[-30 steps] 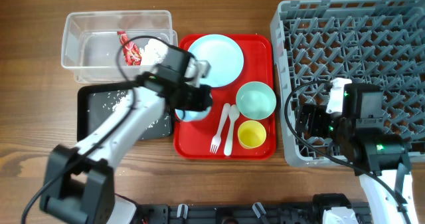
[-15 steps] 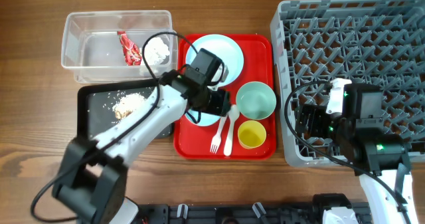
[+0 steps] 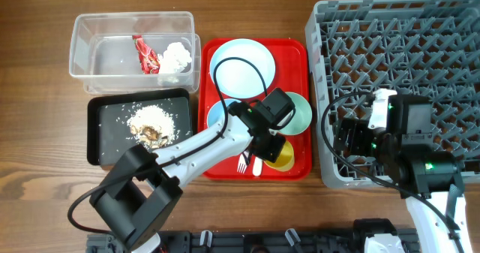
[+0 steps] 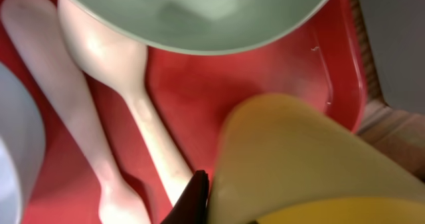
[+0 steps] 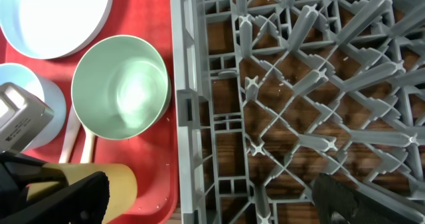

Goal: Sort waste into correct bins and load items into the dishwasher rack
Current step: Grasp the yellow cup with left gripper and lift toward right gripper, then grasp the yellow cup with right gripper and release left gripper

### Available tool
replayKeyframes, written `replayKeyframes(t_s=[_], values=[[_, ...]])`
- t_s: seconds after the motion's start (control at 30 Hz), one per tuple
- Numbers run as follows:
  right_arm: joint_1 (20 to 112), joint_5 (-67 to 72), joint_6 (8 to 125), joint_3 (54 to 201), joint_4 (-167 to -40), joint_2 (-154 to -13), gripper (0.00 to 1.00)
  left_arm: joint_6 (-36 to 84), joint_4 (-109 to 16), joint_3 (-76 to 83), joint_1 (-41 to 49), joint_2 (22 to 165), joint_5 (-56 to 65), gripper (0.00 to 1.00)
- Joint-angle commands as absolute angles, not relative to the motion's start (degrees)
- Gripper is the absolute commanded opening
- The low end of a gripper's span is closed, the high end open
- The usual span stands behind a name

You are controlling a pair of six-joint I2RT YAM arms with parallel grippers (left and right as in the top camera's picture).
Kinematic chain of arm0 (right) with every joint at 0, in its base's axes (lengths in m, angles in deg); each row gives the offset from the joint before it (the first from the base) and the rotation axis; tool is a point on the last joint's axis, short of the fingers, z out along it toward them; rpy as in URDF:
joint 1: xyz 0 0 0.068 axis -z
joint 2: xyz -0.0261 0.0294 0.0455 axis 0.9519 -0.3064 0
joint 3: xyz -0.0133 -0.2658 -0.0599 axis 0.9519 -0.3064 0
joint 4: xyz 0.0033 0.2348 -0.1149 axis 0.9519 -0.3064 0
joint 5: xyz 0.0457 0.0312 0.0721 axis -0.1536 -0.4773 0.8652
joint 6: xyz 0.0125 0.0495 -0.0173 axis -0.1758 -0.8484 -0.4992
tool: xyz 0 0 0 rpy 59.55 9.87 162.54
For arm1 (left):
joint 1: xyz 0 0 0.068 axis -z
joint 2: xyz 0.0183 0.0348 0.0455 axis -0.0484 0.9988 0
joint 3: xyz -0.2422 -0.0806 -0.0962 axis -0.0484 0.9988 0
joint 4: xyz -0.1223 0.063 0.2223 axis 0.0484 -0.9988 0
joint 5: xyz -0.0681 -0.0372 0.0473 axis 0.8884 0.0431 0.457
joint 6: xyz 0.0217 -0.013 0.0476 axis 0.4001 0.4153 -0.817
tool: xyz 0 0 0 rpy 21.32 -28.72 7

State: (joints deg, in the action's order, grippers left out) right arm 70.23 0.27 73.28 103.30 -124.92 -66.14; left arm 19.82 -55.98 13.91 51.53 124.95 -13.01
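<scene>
My left gripper (image 3: 274, 142) is at the yellow cup (image 3: 285, 155) on the red serving tray. In the left wrist view one dark finger (image 4: 194, 201) presses the cup's outer wall (image 4: 299, 157); the other finger is hidden, and the cup looks tipped. The white spoon (image 4: 126, 84) and fork (image 4: 46, 98) lie beside it. The green bowl (image 3: 300, 112), the blue bowl (image 3: 216, 115) and the plate (image 3: 241, 67) sit on the tray. My right gripper (image 5: 209, 201) is open and empty over the grey rack's (image 3: 397, 50) left wall.
The clear tub (image 3: 97, 54) holds the red wrapper (image 3: 146, 54) and the white tissue (image 3: 177, 56). The black tray (image 3: 101, 137) holds food scraps (image 3: 154, 120). The red serving tray (image 3: 300, 167) lies between the bins and the rack.
My left arm swung right from the black tray, left the blue bowl on the red tray's left side, and came to the yellow cup. The right arm has not moved.
</scene>
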Motion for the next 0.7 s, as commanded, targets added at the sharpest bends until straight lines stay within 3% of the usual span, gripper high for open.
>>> replayKeyframes(t_s=[0.0, 0.1, 0.2, 0.3, 0.4, 0.57, 0.67], values=[[70.1, 1.1, 72.6, 104.6, -125.0, -65.9, 1.0, 19.7, -57.3, 12.1, 50.0, 122.3, -12.7, 0.04], [70.1, -4.1, 70.1, 104.6, -124.8, -65.9, 1.0, 19.3, -59.0, 8.7, 44.7, 115.3, -5.7, 0.04], [70.1, -6.5, 61.6, 104.6, -121.6, -66.6, 1.0, 23.0, -53.6, 8.4, 32.9, 111.3, 10.2, 0.04], [70.1, 21.2, 71.6, 104.6, -113.6, -70.7, 1.0, 32.0, -46.3, 8.6, 21.7, 115.7, 25.6, 0.04], [70.1, 47.1, 81.6, 104.6, -112.5, -77.9, 1.0, 33.0, -39.9, 8.6, 19.5, 122.6, 49.0, 0.04], [70.1, 66.9, 85.5, 104.6, -99.5, -90.5, 1.0, 32.8, -37.0, 8.6, 22.8, 127.9, 55.3, 0.04], [70.1, 68.2, 79.4, 104.6, -87.0, -93.6, 1.0, 32.8, -36.7, 8.6, 24.1, 127.9, 55.6, 0.04]])
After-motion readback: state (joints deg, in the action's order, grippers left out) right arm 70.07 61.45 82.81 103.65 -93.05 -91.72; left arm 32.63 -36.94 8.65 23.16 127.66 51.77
